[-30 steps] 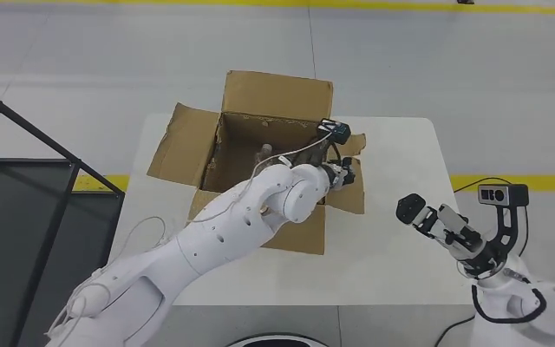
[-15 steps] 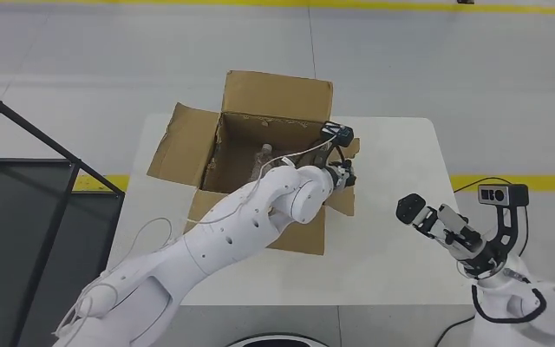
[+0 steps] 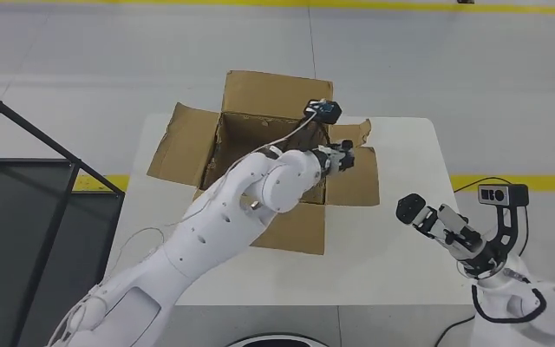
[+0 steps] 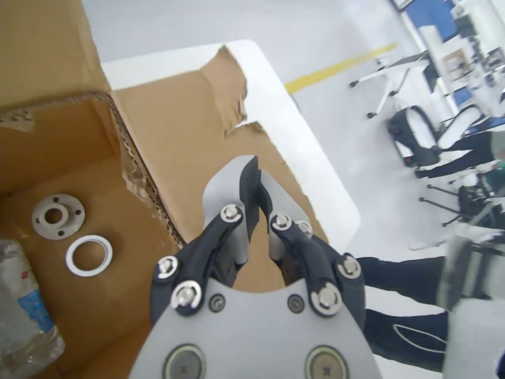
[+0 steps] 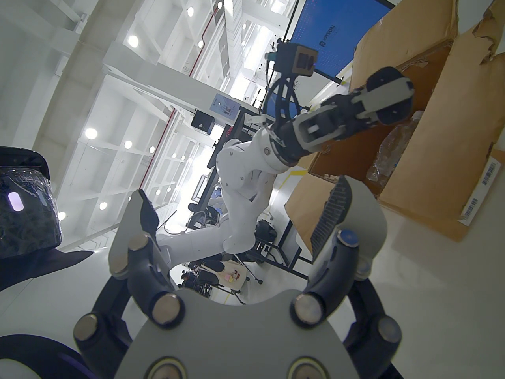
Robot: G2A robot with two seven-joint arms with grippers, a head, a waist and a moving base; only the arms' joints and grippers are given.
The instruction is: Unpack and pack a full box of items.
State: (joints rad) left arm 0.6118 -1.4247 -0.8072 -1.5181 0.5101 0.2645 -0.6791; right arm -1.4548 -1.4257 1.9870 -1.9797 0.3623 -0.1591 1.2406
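An open cardboard box (image 3: 260, 143) stands on the white table (image 3: 399, 260), its flaps spread out. My left gripper (image 3: 345, 160) hovers shut and empty just above the torn right flap (image 4: 189, 120), next to the box's right wall. On the box floor lie a metal flange (image 4: 58, 215), a white ring (image 4: 88, 255) and a clear plastic bottle (image 4: 23, 309). My right gripper (image 3: 409, 210) hangs open and empty over the table's right side, apart from the box. The right wrist view shows the left gripper (image 5: 388, 96) by the box (image 5: 434, 128), with the bottle (image 5: 394, 143) inside.
The near flap (image 3: 295, 230) hangs toward the table's front. The left flap (image 3: 178, 147) and far flap (image 3: 277, 91) stick out. A dark frame (image 3: 43, 217) stands left of the table. Bare tabletop lies between the box and the right gripper.
The left gripper has risen a little beside the box's right wall. The torn right flap, folded up before, now lies flat outward. The right arm has not moved.
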